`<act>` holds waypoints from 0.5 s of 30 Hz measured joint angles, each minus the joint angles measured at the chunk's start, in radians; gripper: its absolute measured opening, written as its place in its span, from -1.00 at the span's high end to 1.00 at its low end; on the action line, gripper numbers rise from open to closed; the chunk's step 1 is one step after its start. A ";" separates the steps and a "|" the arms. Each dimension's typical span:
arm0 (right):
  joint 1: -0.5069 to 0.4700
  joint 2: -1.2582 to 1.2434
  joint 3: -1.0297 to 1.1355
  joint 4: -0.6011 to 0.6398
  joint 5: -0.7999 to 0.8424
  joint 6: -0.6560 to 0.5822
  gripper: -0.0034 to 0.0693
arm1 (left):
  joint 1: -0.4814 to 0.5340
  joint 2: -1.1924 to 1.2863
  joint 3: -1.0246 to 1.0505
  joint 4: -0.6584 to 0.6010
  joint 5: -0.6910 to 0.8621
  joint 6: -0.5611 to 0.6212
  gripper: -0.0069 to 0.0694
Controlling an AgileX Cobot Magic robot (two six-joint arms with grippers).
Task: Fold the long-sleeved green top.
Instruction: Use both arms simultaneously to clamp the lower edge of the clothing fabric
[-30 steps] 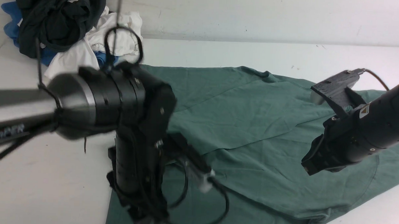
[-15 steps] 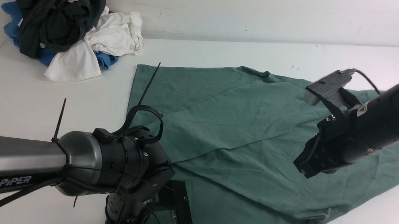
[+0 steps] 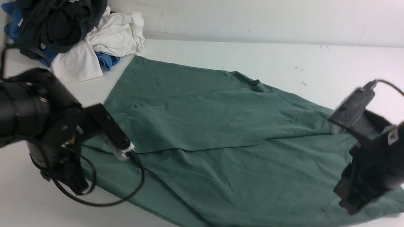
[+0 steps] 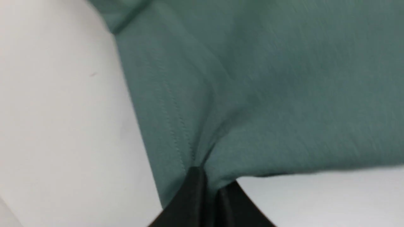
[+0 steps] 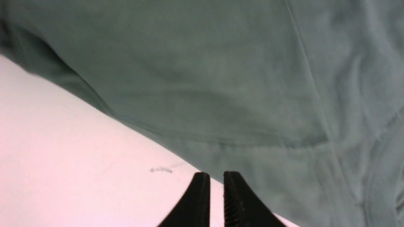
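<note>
Front view: green long-sleeved top (image 3: 221, 134) laid out across tabletop (image 3: 257, 55), so folding can be begun. Left tool (image 4: 210, 179) clenched on edge of cloth, probably for pulling it straight. Right tool (image 5: 216, 178) narrowly parted, empty, held just beside hem, judged ready for grasp.

The front camera sits on the robot's side between its arms, raised, facing forward and down across the table (image 3: 224, 53) to the far wall. It is wide enough to take in most of the green top (image 3: 214, 134) and the clothes pile (image 3: 67, 28) at the table's far left corner. Each wrist camera looks close past its own gripper, the left gripper (image 4: 206, 186) and the right gripper (image 5: 216, 178), at an edge of the top against bare table. All three views share the top.
</note>
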 joint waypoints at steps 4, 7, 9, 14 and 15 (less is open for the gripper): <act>0.000 0.004 0.111 -0.076 -0.096 0.000 0.09 | 0.092 -0.014 0.001 -0.108 -0.073 0.011 0.81; 0.000 0.004 0.163 -0.090 -0.148 -0.018 -0.27 | 0.103 -0.014 0.001 -0.146 -0.086 0.034 0.81; 0.000 0.007 0.194 -0.099 -0.184 -0.058 -0.39 | 0.103 -0.014 0.001 -0.157 -0.089 0.044 0.81; 0.000 0.047 0.283 -0.170 -0.358 -0.135 -0.44 | 0.103 -0.015 0.001 -0.177 -0.100 0.050 0.81; 0.000 0.066 0.311 -0.191 -0.445 -0.135 -0.30 | 0.103 -0.016 0.001 -0.184 -0.100 0.050 0.81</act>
